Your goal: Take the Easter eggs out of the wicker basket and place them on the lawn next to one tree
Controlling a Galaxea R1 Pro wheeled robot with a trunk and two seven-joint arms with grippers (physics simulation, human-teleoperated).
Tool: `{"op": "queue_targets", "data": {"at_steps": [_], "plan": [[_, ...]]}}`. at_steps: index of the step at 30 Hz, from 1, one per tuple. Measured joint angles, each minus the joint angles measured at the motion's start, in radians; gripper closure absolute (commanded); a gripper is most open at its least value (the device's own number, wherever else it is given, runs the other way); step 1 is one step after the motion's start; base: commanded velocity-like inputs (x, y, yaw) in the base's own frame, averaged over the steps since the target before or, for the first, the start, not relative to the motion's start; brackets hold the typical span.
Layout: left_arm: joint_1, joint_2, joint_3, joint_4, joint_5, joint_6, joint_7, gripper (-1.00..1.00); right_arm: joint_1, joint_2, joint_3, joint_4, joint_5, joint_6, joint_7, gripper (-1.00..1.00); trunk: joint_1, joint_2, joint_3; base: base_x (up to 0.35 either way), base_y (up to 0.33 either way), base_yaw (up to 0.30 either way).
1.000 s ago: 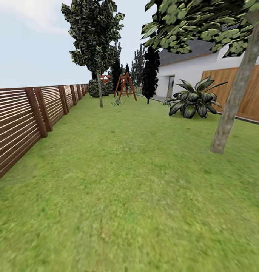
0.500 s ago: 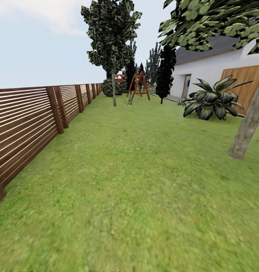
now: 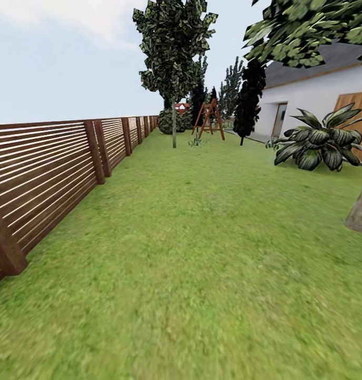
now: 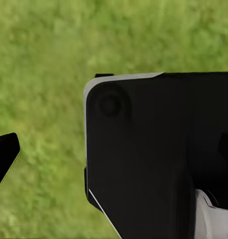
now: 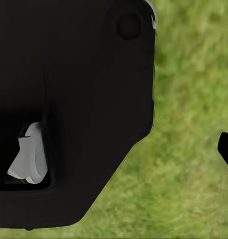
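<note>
- Lawn (image 3: 202, 253): short, mottled green grass, matt.
- Fence (image 3: 49, 174): brown wooden slats, slight sheen.
- House wall (image 3: 313, 100): smooth white render.
- Wrist housing (image 4: 158, 159): smooth black plastic-looking shell, matt.

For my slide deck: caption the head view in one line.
Mottled green lawn running between brown slatted wooden fence and white house, thin-trunked dark-leaved tree ahead.

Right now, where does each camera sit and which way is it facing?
Head view: on the robot's head, facing forward down the lawn, slatted fence at left, thin-trunked tree and white house ahead; none of its body visible.
Left wrist view: on the left arm, facing down at grass; a black body panel blocks much of it.
Right wrist view: on the right arm, facing down at grass past a black panel.
Shared: all see the lawn.
</note>
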Motion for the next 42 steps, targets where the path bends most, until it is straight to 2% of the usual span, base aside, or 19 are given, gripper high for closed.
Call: {"op": "queue_targets", "data": {"at_steps": [16,42], "plan": [[0.0,0.0,0.0,-0.001,0.0,-0.005,0.0,-1.0,0.0,-0.01,0.003,-0.006,0.005,0.001,0.0,-1.0,0.0,0.0,0.0,0.293,0.184,0.005],[0.0,0.0,-0.002,-0.001,0.0,-0.007,0.0,-1.0,0.0,-0.01,0.003,-0.006,0.005,0.001,0.0,-1.0,0.0,0.0,0.0,0.316,0.002,0.0]]}}
